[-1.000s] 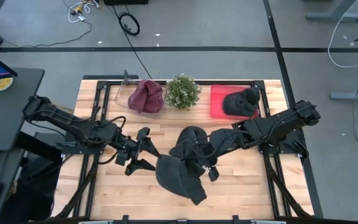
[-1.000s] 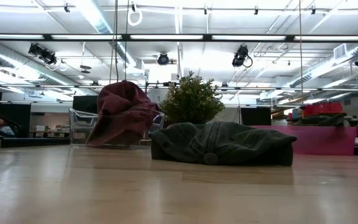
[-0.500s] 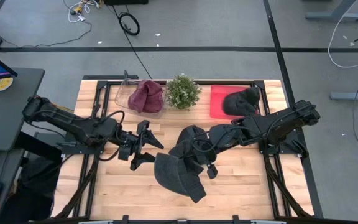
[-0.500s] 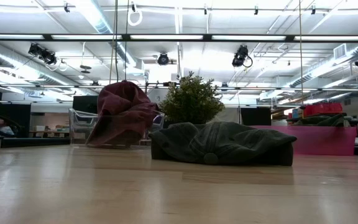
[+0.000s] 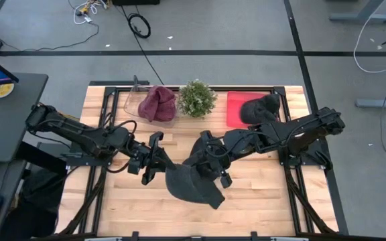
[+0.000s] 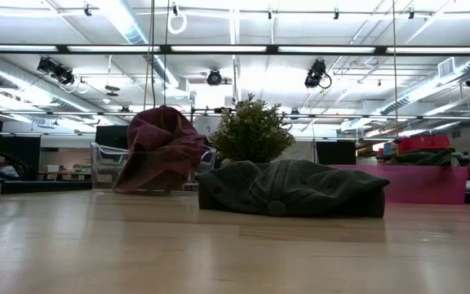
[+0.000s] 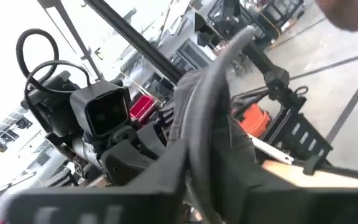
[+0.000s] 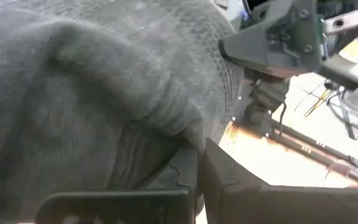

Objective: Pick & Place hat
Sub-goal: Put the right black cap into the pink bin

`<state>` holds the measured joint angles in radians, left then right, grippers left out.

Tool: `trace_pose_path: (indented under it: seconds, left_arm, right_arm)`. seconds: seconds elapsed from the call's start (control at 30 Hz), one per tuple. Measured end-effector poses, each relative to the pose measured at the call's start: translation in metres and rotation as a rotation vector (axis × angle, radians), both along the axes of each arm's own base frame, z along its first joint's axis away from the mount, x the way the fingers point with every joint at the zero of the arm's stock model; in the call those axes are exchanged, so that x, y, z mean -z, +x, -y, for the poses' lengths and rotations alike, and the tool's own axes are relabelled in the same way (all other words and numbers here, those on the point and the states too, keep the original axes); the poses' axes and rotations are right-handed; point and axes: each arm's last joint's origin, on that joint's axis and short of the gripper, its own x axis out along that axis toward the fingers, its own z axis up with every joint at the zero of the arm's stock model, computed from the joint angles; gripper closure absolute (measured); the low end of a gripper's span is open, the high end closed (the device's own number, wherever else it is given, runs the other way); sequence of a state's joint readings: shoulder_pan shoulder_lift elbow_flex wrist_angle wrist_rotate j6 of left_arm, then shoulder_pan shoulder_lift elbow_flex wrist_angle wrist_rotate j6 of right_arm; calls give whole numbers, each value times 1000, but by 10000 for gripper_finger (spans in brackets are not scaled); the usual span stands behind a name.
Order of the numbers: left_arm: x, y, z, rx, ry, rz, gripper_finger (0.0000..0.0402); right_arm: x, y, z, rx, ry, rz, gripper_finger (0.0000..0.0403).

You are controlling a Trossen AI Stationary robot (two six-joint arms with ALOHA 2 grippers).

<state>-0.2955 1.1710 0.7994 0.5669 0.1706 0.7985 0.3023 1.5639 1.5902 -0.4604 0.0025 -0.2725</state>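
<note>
- Overhead, the right gripper (image 5: 210, 167) is clamped tight on a fold of the dark grey hat (image 5: 191, 182) and holds it spread above the middle of the wooden bench (image 5: 267, 194); the right wrist view shows grey knit fabric (image 8: 98, 93) bunched over the closed fingers (image 8: 222, 180).
- Beside it, the left gripper (image 5: 158, 161) sits against the hat's opposite edge, its fingers narrowed around the brim; the left wrist view shows the dark brim edge (image 7: 207, 124) running between them, though how firm the grip is cannot be made out.
- Beyond the hat, toward the far edge of the bench, a small potted plant (image 5: 197, 98) stands at the centre.
- Left of the plant, a maroon hat (image 5: 157, 104) rests in a clear bin (image 5: 133, 104).
- Right of the plant, a red tray (image 5: 234, 107) carries another dark hat (image 5: 260, 108).
- From bench height, a grey hat (image 6: 292, 188) lies flat in front of the plant (image 6: 251, 131), with the maroon hat (image 6: 160, 147) to its left and the red tray (image 6: 431, 184) to its right.
</note>
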Motion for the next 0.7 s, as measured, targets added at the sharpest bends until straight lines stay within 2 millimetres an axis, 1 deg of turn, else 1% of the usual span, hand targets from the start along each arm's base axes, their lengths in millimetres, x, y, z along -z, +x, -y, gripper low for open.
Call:
trace_pose_path:
  seconds: [0.03,0.07,0.17,0.27,0.37,0.43,0.53,0.63,0.7]
  left_arm:
    - [0,0,0,-3,4,2,365]
    - [0,0,0,-7,5,6,381]
    - [-1,0,-1,-34,2,8,385]
    - [1,1,-2,-85,23,5,387]
    - [1,1,-2,-102,55,10,389]
    - [2,1,-2,-110,72,13,389]
    - [3,1,0,-125,95,15,389]
    - [4,0,3,-169,129,11,389]
    - [6,0,6,-214,167,11,389]
  right_arm:
    - [1,0,1,3,1,-7,400]
    - [1,0,2,8,4,-10,398]
    - [1,1,3,26,23,-15,390]
    - [1,0,3,80,72,-34,367]
    - [1,-1,2,117,114,-49,322]
    - [0,-3,3,152,143,-63,283]
    - [-5,-13,8,254,176,-73,222]
    - [-19,-32,17,363,183,-46,173]
    - [-30,-47,23,426,187,-17,152]
